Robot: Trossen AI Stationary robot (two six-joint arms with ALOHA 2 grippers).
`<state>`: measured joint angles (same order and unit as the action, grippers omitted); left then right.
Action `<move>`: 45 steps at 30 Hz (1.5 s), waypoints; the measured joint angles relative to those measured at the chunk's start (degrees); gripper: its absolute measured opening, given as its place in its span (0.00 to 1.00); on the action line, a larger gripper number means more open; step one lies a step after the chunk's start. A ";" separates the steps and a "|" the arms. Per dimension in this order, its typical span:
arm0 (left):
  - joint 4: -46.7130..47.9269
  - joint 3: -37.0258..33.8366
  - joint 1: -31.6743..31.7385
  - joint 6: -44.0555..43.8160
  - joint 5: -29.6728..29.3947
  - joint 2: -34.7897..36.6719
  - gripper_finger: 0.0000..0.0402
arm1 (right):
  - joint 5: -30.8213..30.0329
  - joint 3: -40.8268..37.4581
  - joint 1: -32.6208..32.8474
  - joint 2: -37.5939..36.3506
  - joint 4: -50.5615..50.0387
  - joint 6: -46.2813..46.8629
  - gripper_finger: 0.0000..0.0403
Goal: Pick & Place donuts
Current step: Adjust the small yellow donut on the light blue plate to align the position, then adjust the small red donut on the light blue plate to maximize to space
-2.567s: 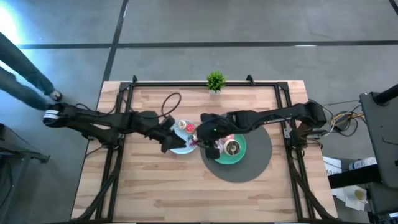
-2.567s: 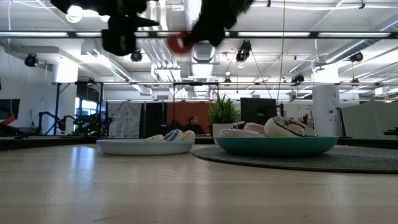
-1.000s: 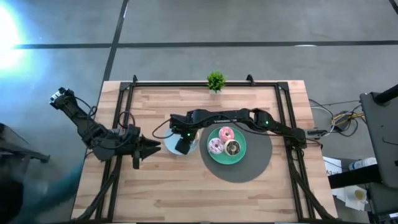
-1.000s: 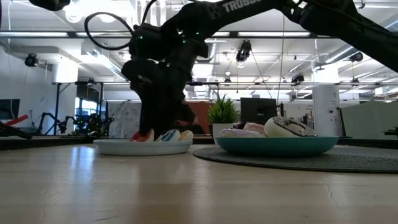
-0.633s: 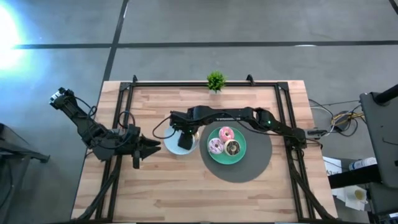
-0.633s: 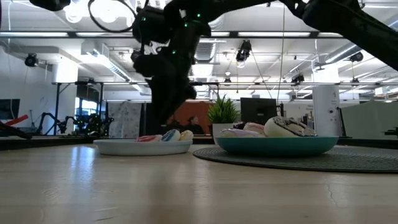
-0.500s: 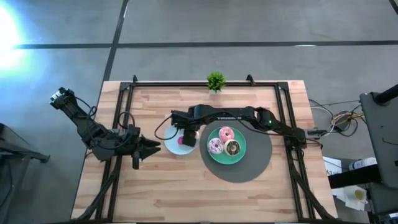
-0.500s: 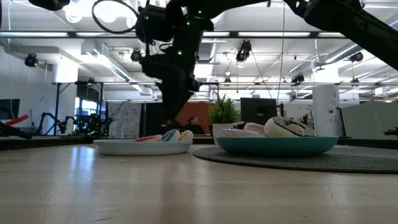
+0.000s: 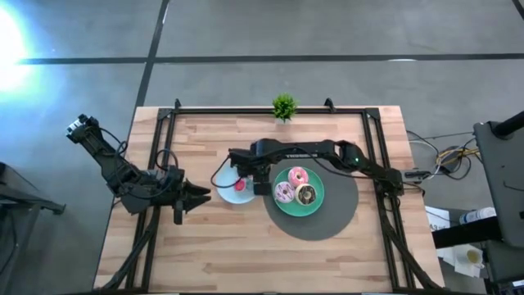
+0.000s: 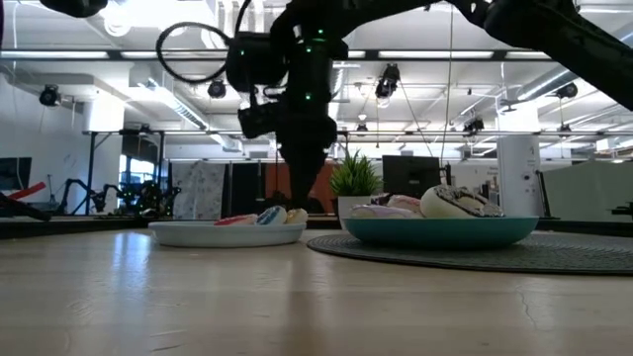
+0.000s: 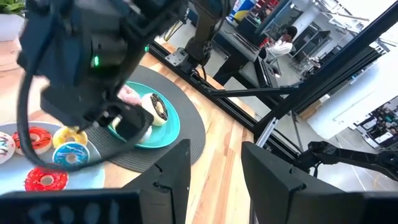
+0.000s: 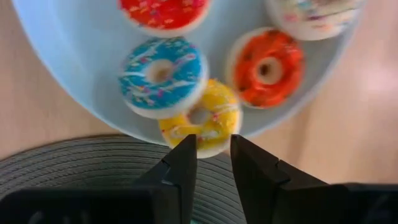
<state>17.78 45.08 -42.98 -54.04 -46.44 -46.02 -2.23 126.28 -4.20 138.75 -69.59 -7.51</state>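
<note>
Five small donuts sit on the round light-blue plate [image 12: 74, 74]; my right jaws [image 12: 213, 163] hang narrow and empty over the yellow ring donut [image 12: 200, 124] at its rim. Close off-centre and I'd flick it onto the wooden table [image 9: 246, 254]

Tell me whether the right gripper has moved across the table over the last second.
Yes. The right gripper has shifted from over the light-blue plate toward the green plate, now over the light-blue plate's rim.
</note>
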 joint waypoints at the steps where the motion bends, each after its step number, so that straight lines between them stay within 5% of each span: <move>1: 0.03 0.00 0.00 0.00 0.00 0.00 0.29 | 0.32 -0.34 0.39 0.07 0.25 -0.04 0.23; 14: 0.93 0.00 0.00 -0.09 -0.17 0.03 0.29 | 3.91 -2.38 4.94 0.01 6.10 -0.25 0.25; 21: 0.94 -0.02 0.00 -0.62 -0.17 0.03 0.29 | -2.94 -2.18 4.60 -0.30 4.92 -0.43 0.24; 35: 6.80 -0.35 -0.48 -5.58 1.45 -1.57 0.29 | -3.36 -2.98 4.32 -7.45 5.24 -3.09 0.28; 40: 19.99 -0.50 -0.46 -17.74 4.17 -5.18 0.29 | -3.84 -9.50 4.30 -13.96 8.17 -2.47 0.27; 45: 19.19 -0.49 0.07 -16.97 5.14 -7.75 0.29 | -3.88 -22.64 4.19 -24.52 15.77 0.51 0.27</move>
<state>36.97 44.59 -42.91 -71.01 -41.29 -53.77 -6.11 103.64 -0.01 114.22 -53.83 -7.00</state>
